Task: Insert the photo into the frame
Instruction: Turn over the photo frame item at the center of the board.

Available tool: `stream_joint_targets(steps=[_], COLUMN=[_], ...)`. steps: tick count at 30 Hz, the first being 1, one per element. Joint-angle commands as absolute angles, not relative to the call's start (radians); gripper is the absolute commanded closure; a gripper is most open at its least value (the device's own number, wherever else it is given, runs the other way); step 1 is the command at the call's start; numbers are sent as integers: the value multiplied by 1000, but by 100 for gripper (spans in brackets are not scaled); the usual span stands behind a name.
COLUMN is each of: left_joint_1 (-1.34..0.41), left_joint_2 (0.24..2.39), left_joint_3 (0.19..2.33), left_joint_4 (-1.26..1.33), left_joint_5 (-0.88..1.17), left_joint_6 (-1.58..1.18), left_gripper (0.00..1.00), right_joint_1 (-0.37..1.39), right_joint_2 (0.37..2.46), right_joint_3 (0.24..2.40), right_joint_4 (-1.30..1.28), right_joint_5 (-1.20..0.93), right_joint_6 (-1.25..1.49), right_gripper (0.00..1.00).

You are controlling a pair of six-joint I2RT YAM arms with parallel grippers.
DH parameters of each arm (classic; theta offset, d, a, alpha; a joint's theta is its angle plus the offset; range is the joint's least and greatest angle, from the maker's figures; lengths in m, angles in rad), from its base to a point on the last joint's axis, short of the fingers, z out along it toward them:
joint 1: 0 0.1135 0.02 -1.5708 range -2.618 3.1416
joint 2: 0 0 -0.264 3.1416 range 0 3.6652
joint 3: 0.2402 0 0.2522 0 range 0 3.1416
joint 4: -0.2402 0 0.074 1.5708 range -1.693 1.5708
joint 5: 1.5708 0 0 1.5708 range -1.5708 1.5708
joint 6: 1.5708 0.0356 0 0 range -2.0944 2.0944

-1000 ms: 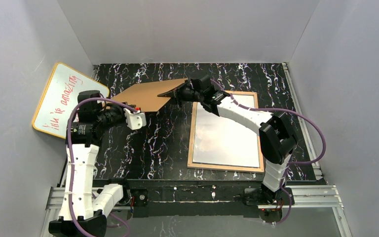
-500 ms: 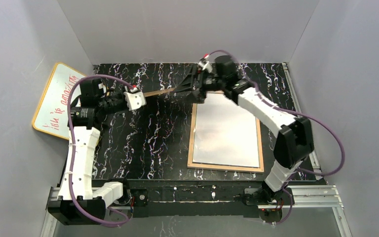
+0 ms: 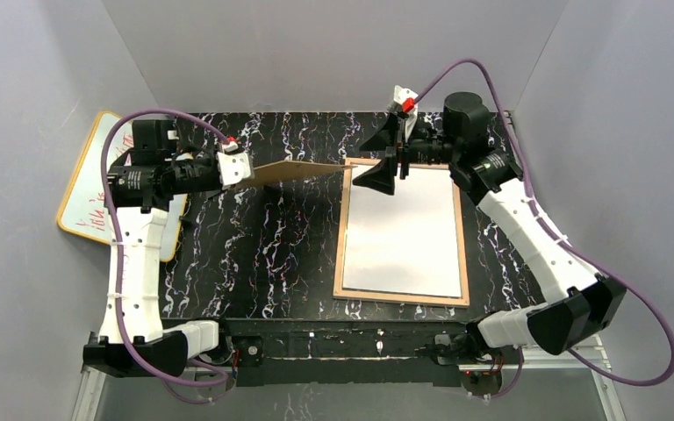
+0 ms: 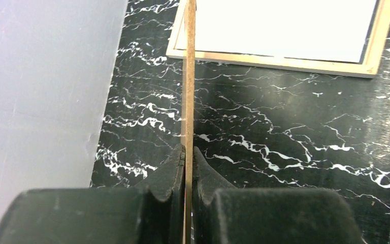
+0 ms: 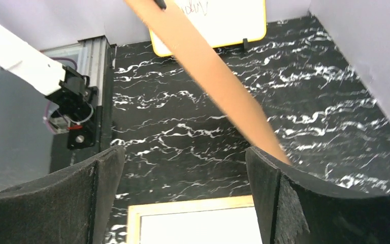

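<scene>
The photo is not in the tan frame (image 3: pixel 401 297) yet; your right gripper (image 3: pixel 382 160) has just let go, jaws wide, so the left gripper (image 3: pixel 247 178) alone pinches the photo, its brown back showing (image 3: pixel 298 171), presumably next to go in.

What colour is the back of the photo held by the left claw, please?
The back is plain light brown, clearest in the right wrist view.
</scene>
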State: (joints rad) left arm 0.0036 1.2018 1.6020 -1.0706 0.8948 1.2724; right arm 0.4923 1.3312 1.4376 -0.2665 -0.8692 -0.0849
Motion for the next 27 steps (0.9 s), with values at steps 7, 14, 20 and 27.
stream_joint_targets(steps=[7, 14, 20, 27], left_joint_1=[-67, -88, -104, -109], left_joint_2=[1202, 1223, 1220, 1225], left_joint_3=[1677, 1726, 1724, 1728], left_joint_4=[-1213, -1215, -1218, -1211], left_joint_5=[972, 960, 934, 934], left_joint_6=[1289, 1253, 1253, 1286], left_gripper=[100, 100, 100, 100], right_joint_1=[575, 656, 676, 678], right_joint_2=[1430, 1489, 1511, 1543], right_joint_3=[1478, 1462, 1415, 1380], right_joint_4=[-197, -151, -52, -40], right_joint_5=[-989, -914, -810, -766], right_joint_6=[-310, -328, -309, -301], right_gripper=[10, 14, 15, 27])
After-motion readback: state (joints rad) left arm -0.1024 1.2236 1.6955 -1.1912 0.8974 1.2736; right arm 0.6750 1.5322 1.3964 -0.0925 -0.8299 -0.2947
